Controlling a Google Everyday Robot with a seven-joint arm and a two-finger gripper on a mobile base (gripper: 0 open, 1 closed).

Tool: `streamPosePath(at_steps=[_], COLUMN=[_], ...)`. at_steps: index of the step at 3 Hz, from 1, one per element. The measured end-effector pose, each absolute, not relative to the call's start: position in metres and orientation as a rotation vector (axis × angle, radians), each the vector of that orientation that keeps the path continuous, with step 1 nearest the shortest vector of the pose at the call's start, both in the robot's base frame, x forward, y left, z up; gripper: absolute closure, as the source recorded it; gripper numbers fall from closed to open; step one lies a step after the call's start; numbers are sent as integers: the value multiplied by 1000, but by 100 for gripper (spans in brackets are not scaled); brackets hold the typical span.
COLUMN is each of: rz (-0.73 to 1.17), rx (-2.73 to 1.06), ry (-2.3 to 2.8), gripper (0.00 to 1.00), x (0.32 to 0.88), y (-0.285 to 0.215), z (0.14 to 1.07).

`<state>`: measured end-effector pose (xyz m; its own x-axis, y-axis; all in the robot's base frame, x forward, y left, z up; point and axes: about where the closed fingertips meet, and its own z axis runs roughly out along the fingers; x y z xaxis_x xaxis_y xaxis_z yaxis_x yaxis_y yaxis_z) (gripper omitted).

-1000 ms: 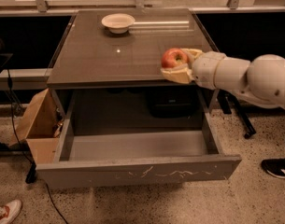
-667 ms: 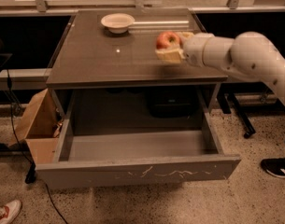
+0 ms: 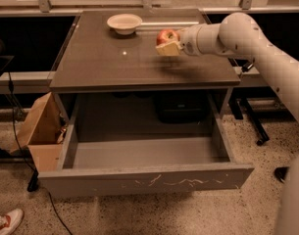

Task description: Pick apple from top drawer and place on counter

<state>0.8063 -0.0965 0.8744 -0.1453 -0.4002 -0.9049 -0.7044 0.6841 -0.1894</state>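
Gripper moved farther left since before, nearer bowl. Claw closed tight on apple. Apple held up over back right part of counter, not resting on it. Top drawer pulled open below.

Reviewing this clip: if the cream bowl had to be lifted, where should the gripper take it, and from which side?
Probably the rim of the bowl, on the side facing the arm, from above, one finger inside and one outside: it sits upright, wide and shallow, so only the rim is thin enough. The gripper, holding the apple over the counter, is on that side.
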Motion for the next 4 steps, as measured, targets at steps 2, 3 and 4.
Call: streamPosePath(at_steps=[2,3,4], rz=[367,380,402], rx=[-890,-880,-860], ry=[1981,2004,2016], gripper=[81,51,26], x=[830,832,833], y=[-107,-111,-115], z=[834,833,830])
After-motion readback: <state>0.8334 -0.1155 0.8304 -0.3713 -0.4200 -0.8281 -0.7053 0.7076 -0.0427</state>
